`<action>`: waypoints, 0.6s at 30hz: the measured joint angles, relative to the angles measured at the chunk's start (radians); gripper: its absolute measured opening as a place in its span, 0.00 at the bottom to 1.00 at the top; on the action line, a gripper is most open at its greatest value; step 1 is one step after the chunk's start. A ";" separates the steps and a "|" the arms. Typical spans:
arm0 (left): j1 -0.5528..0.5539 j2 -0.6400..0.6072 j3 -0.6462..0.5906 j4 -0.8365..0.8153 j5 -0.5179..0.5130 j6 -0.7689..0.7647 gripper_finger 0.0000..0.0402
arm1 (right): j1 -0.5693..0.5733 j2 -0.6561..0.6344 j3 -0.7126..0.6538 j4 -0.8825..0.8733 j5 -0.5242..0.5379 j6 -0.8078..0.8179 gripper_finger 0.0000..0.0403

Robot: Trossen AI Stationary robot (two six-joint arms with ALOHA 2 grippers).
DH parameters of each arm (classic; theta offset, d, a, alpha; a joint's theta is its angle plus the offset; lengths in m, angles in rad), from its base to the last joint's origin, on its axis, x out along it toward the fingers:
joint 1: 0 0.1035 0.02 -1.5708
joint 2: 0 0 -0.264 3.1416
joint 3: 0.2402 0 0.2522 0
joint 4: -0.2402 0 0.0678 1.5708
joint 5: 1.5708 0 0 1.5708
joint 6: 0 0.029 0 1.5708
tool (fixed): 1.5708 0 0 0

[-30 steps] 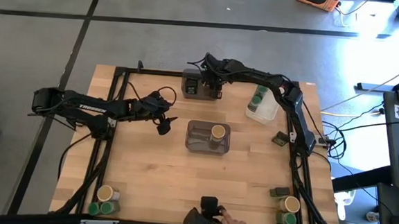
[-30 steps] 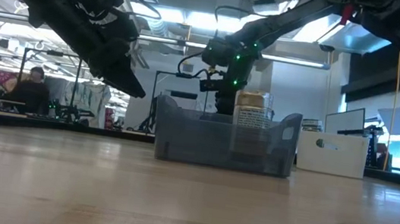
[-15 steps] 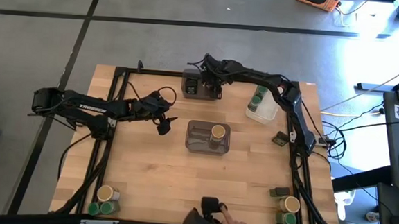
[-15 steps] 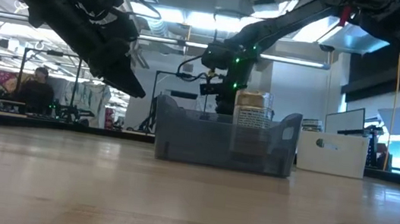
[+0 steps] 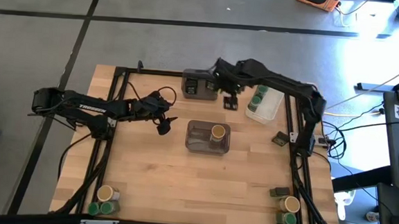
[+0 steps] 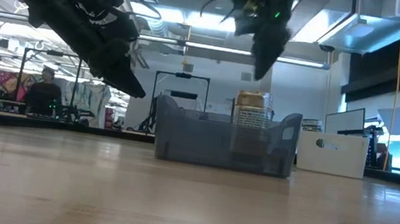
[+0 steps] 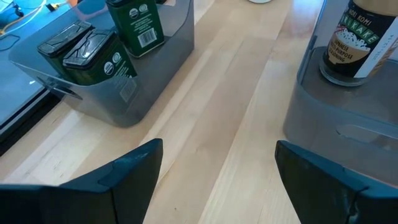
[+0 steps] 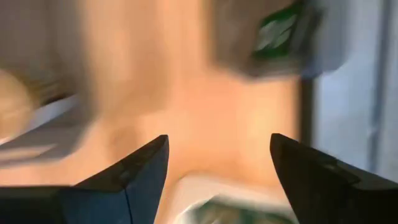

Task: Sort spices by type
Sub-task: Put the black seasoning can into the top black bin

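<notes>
- High view shows the right gripper (image 5: pixel 229 100) now between the back grey bin (image 5: pixel 198 83) and the white tray (image 5: pixel 264 105); a second ago it hung over that bin, so it has come away toward the tray.
- Its fingers have spread over the same second. The right wrist view shows them apart with nothing between them, only blurred table and bins beyond.
- I judge that a dark tin has just been let go into the back bin: the left wrist view shows three dark tins (image 7: pixel 93 57) standing inside it.
- A person's hand at the near table edge a second ago is gone from view now.
- For the task, one kind looks gathered at the back, one tan-lidded jar (image 5: pixel 217 132) stands in the middle grey bin (image 5: pixel 197 137), and two green-lidded jars sit in the white tray.
- More remains to sort: jars (image 5: pixel 105 200) cluster at the near left corner, more jars (image 5: pixel 288 211) at the near right corner, and a lone dark tin (image 5: pixel 280 138) lies by the right frame rail.
- Left gripper (image 5: pixel 163 120) waits above the table just left of the middle bin, its fingers wide apart and empty, touching nothing.
- Next move is probably the right arm reaching for another item; which one I cannot tell.
</notes>
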 joint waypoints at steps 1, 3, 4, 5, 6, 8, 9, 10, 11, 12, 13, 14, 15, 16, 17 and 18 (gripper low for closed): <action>0.000 0.000 0.000 0.000 0.000 0.003 0.77 | 0.015 -0.016 0.000 -0.041 -0.019 0.038 0.69; 0.000 0.000 0.000 0.000 0.000 0.008 0.77 | 0.047 -0.045 0.000 -0.110 -0.034 0.105 0.69; 0.000 0.000 0.000 0.000 0.000 0.009 0.77 | 0.064 -0.058 0.000 -0.134 -0.033 0.128 0.69; 0.000 0.000 0.000 0.000 0.000 0.009 0.77 | 0.081 -0.070 0.000 -0.153 -0.027 0.152 0.69; 0.000 0.000 0.000 -0.001 0.000 0.009 0.77 | 0.098 -0.079 0.000 -0.170 -0.018 0.172 0.69; 0.000 0.000 0.000 -0.001 0.000 0.009 0.77 | 0.127 -0.092 0.000 -0.202 0.008 0.213 0.69; 0.000 0.000 0.000 -0.001 0.000 0.009 0.77 | 0.139 -0.100 0.000 -0.220 0.024 0.234 0.69; 0.000 0.000 0.000 -0.001 0.000 0.009 0.77 | 0.149 -0.108 0.000 -0.239 0.039 0.255 0.69; 0.000 0.000 0.000 -0.001 0.000 0.009 0.77 | 0.158 -0.116 0.000 -0.252 0.050 0.275 0.69; 0.000 0.000 0.000 -0.001 0.000 0.009 0.77 | 0.164 -0.122 -0.001 -0.252 0.058 0.292 0.69; 0.000 0.000 0.000 -0.001 0.000 0.009 0.77 | 0.164 -0.130 -0.001 -0.248 0.056 0.307 0.69; 0.000 0.000 0.000 -0.001 0.000 0.009 0.77 | 0.163 -0.137 -0.002 -0.248 0.050 0.314 0.69; 0.000 0.000 0.000 -0.002 0.000 0.009 0.77 | 0.163 -0.143 -0.002 -0.249 0.044 0.322 0.69; 0.000 0.000 0.000 -0.002 0.000 0.009 0.77 | 0.163 -0.152 -0.002 -0.249 0.042 0.330 0.69; 0.000 0.000 0.000 -0.004 0.000 0.010 0.77 | 0.161 -0.159 -0.002 -0.249 0.045 0.335 0.69; 0.000 0.000 0.000 -0.006 0.000 0.010 0.77 | 0.160 -0.168 -0.002 -0.249 0.054 0.338 0.69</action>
